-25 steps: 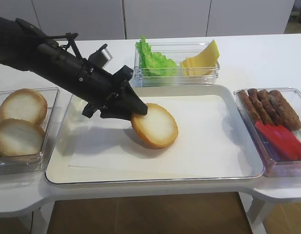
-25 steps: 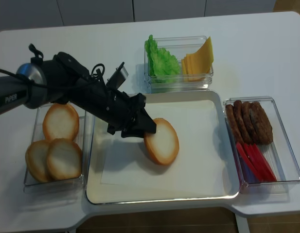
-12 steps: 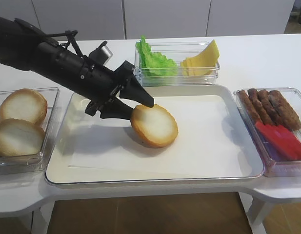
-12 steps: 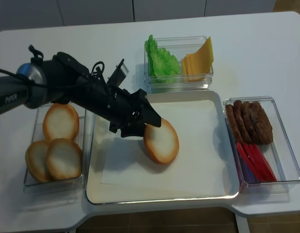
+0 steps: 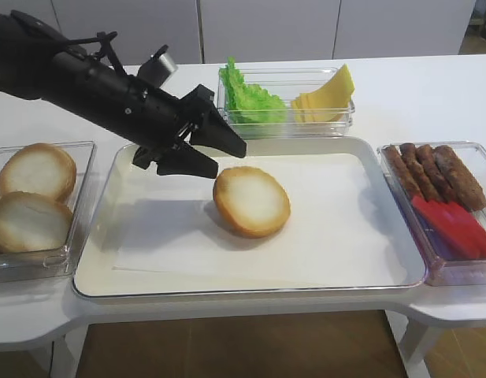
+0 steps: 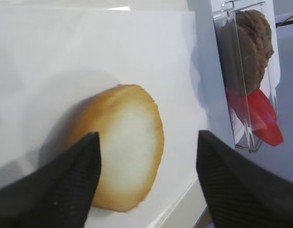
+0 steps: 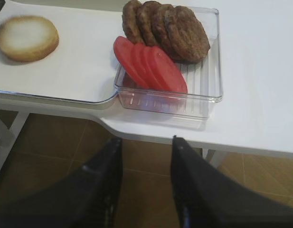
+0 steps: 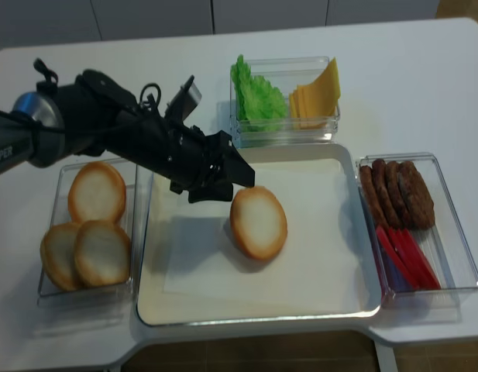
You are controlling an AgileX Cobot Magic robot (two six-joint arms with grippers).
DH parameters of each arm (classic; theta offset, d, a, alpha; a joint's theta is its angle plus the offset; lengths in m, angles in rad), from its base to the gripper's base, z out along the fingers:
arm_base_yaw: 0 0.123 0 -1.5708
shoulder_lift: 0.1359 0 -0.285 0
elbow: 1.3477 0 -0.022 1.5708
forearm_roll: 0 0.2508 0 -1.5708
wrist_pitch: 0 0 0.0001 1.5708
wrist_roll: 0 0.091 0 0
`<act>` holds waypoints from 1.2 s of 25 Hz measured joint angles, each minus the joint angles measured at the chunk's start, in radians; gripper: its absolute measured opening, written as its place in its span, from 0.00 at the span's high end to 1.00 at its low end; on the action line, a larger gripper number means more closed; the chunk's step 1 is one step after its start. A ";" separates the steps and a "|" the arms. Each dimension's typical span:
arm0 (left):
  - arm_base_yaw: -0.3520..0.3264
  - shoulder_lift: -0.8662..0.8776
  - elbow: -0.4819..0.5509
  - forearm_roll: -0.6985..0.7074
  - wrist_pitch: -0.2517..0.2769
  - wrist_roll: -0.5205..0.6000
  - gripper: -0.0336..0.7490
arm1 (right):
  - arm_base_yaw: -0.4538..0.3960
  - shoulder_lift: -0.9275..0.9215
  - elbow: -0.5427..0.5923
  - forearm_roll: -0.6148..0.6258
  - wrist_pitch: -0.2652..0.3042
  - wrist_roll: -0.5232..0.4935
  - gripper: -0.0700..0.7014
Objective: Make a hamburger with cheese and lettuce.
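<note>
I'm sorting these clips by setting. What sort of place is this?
Probably a mock kitchen prep station: white counter, clear plastic tubs of frilly green lettuce and brown patties, one round bun half on a paper-lined white tray.

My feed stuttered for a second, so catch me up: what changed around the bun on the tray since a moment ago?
The left gripper let go of the bun half: its jaws opened and it drew back up and to the left, clear of the bun. The bun, held tilted before, now lies on the tray, still tilted, cut face up. The lettuce, cheese, spare buns and patties stayed put.
</note>
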 joint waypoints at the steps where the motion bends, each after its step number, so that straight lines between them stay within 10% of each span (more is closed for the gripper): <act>1: 0.000 0.000 0.000 0.012 -0.002 0.000 0.36 | 0.000 0.000 0.000 0.000 0.000 0.000 0.55; 15: 0.000 -0.161 -0.064 0.340 -0.082 -0.091 0.36 | 0.000 0.000 0.000 0.000 0.000 0.000 0.55; 25: 0.000 -0.412 -0.072 0.933 -0.005 -0.479 0.36 | 0.000 0.000 0.000 0.000 0.000 0.002 0.55; 30: 0.000 -0.524 -0.072 1.100 0.133 -0.606 0.36 | 0.000 0.000 0.000 0.000 0.000 0.002 0.55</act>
